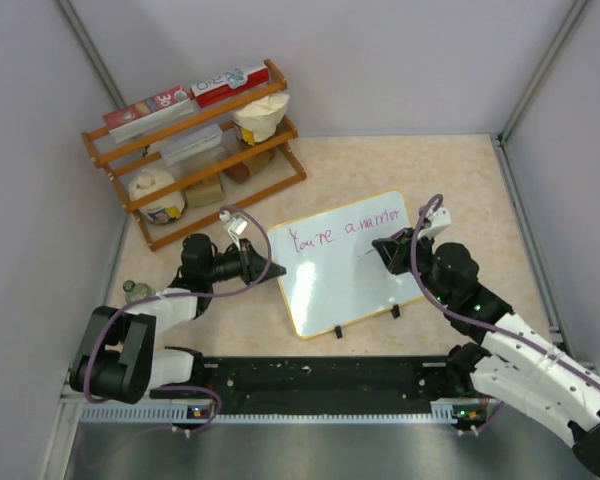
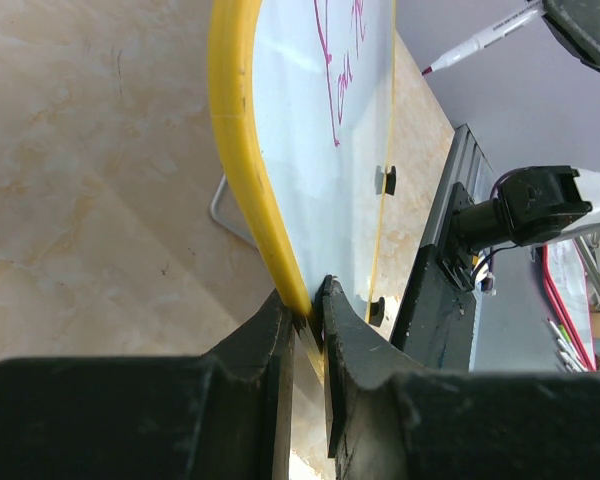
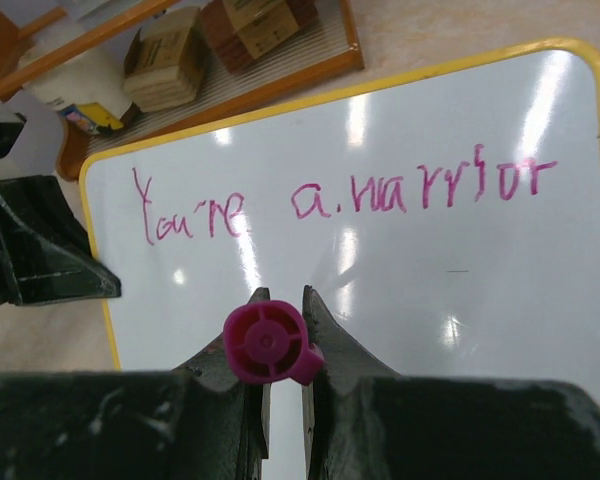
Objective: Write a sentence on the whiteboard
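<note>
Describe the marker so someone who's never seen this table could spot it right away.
Find the whiteboard with pink writing in the middle of the table. Over its right part, the right gripper grips the marker. It is the only pen: a white barrel with a magenta end.

High rear overview; two close wrist views; shared whiteboard

Left arm & right arm: blk joints w/ white shells, purplish cables looping off each (fingers matte blk).
</note>
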Action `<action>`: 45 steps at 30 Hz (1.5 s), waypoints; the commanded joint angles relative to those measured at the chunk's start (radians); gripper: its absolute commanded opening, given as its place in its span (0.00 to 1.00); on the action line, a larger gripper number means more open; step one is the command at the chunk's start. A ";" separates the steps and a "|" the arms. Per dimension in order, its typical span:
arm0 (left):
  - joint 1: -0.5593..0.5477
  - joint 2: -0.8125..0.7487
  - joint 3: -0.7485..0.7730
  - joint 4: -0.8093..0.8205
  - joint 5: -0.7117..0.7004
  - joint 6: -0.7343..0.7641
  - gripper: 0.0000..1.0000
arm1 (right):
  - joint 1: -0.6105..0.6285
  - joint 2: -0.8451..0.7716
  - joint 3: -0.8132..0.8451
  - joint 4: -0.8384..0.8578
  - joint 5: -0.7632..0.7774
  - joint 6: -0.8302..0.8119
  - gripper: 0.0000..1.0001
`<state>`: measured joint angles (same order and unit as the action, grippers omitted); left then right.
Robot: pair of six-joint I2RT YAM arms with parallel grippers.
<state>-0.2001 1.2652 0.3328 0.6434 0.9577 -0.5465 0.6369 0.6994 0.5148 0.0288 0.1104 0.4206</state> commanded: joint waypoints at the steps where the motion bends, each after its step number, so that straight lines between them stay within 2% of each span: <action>1: 0.001 -0.009 0.002 0.029 -0.048 0.082 0.00 | 0.090 0.032 0.021 0.106 0.060 -0.026 0.00; 6: 0.001 -0.006 0.002 0.029 -0.045 0.082 0.00 | 0.213 0.089 0.014 0.209 0.120 -0.045 0.00; 16: 0.001 -0.007 0.003 0.029 -0.043 0.080 0.00 | 0.313 0.288 0.100 0.352 0.112 -0.039 0.00; 31: 0.001 -0.006 0.003 0.030 -0.042 0.080 0.00 | 0.325 0.425 0.154 0.408 0.121 -0.011 0.00; 45: 0.001 -0.013 0.000 0.025 -0.047 0.082 0.00 | 0.325 0.459 0.137 0.372 0.133 -0.003 0.00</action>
<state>-0.2001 1.2652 0.3328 0.6434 0.9577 -0.5461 0.9474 1.1503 0.6239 0.3790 0.2234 0.4126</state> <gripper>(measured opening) 0.175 0.103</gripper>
